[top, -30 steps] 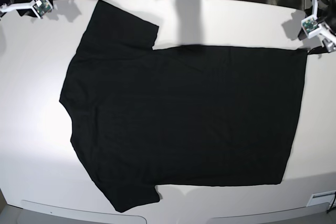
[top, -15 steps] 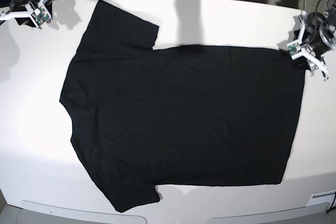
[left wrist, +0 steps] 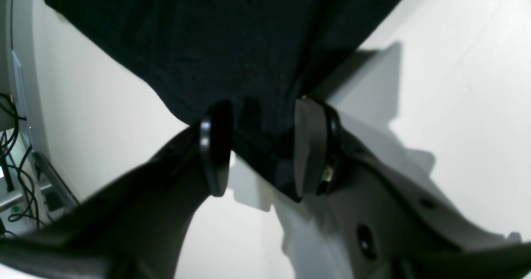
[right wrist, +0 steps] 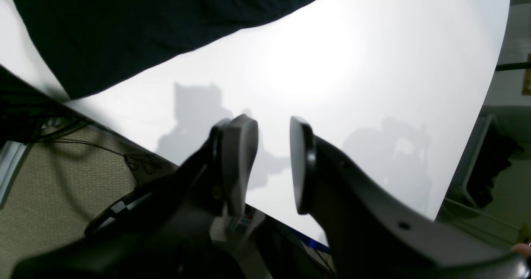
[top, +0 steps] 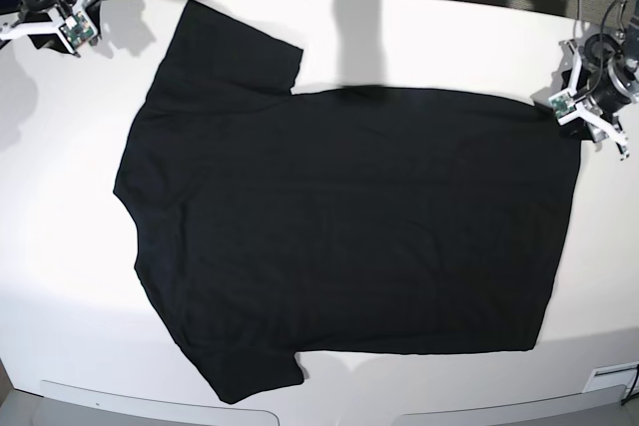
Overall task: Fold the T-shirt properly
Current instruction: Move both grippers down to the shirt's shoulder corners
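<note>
On the white table (top: 60, 246), seen from above, the T-shirt (top: 339, 226) lies flat, soft and light; corners look best to grab. No containers.

Left wrist view: left gripper (left wrist: 261, 146) is spread around the shirt's corner.

Right wrist view: right gripper (right wrist: 274, 167) is spread, empty, near the shirt.

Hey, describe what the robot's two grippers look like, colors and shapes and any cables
Both are two-finger grippers. The left gripper has dark grey fingers ending in flat, blunt, straight-sided pads with black rims. The right gripper looks the same. In the base view their housings are white with small green markings, and black cables run behind them.
</note>
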`<move>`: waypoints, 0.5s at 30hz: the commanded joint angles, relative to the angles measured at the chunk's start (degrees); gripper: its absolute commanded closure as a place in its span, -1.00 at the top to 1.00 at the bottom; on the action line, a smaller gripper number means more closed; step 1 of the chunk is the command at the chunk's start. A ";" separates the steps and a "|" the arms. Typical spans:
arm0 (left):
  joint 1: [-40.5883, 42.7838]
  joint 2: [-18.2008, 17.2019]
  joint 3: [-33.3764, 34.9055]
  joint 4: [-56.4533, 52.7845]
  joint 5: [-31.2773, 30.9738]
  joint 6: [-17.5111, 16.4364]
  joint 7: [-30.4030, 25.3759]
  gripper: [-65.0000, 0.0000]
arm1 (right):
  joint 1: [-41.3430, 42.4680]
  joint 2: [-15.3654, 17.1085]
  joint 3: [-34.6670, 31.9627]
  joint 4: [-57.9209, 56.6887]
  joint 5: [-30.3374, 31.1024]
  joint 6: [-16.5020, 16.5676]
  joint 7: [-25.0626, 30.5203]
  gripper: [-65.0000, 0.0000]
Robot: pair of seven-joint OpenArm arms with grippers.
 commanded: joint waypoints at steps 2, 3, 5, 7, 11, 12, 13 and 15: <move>0.17 -0.50 0.15 -0.28 1.25 -1.06 2.05 -0.26 | -0.50 0.35 0.39 0.94 0.04 -0.70 0.96 -0.45; 0.20 -0.50 0.15 -0.28 1.25 -1.06 2.08 -0.26 | -0.48 0.35 0.39 0.94 0.04 -0.70 0.96 -0.45; 0.20 -0.50 0.15 -0.28 1.11 -1.06 2.05 -0.33 | -0.50 0.35 0.39 0.94 0.04 -0.70 0.98 -0.45; 0.20 -0.50 0.15 -0.28 -0.17 -1.06 2.03 -0.56 | -0.50 0.35 0.39 0.94 0.02 -0.70 1.01 -0.45; 0.20 -0.50 0.15 -0.28 -2.60 -1.06 3.58 -1.00 | -0.50 0.37 0.39 0.94 0.02 -0.70 1.79 -0.45; 0.20 -0.50 0.15 -0.28 -3.48 -1.06 4.68 -1.00 | -0.48 0.37 0.39 0.94 0.02 -0.70 1.92 -0.45; 0.22 -0.50 0.15 -0.28 -4.28 -1.06 6.03 -1.00 | -0.48 0.37 0.39 0.94 0.00 -0.70 2.21 -0.45; 0.20 -0.50 0.15 -0.28 -6.75 -1.06 9.31 -1.00 | -0.48 0.39 0.39 0.94 -0.09 -0.39 3.15 -0.45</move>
